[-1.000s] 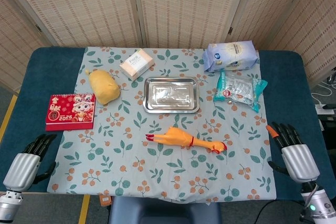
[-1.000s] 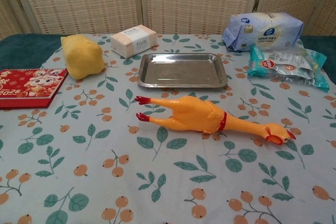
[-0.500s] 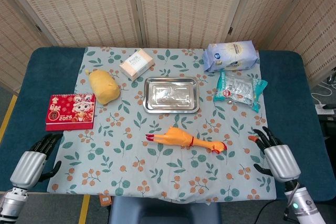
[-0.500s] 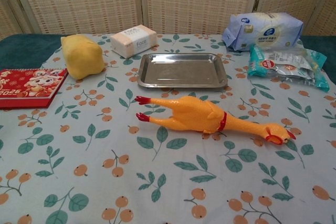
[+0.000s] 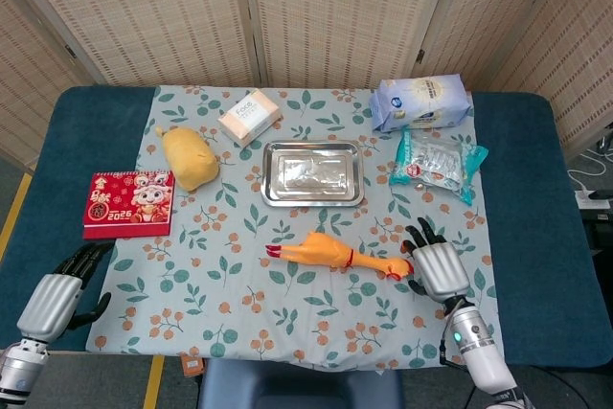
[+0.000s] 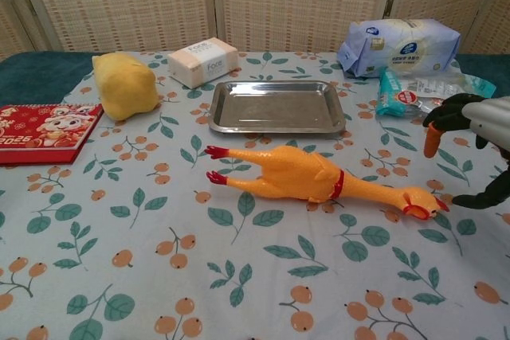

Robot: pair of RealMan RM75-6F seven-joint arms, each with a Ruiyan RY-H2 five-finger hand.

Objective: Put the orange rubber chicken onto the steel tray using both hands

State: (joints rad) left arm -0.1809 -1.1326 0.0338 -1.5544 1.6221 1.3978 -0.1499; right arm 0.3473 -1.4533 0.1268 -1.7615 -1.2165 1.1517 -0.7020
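The orange rubber chicken (image 5: 340, 255) (image 6: 315, 177) lies on its side on the floral cloth, red feet to the left and head to the right. Behind it sits the steel tray (image 5: 313, 173) (image 6: 278, 107) with nothing in it. My right hand (image 5: 436, 264) (image 6: 472, 134) hovers just right of the chicken's head with its fingers spread and holds nothing. My left hand (image 5: 59, 291) shows only in the head view. It is at the table's front left corner, far from the chicken, with its fingers loosely apart and nothing in them.
A yellow plush toy (image 5: 190, 157), a red calendar (image 5: 128, 203) and a soap box (image 5: 249, 116) lie on the left and at the back. A blue wipes pack (image 5: 421, 101) and a teal snack bag (image 5: 438, 164) lie at the back right.
My right hand has moved in from the table's right edge to just beside the chicken's head and now shows in the chest view. The left hand has barely shifted.
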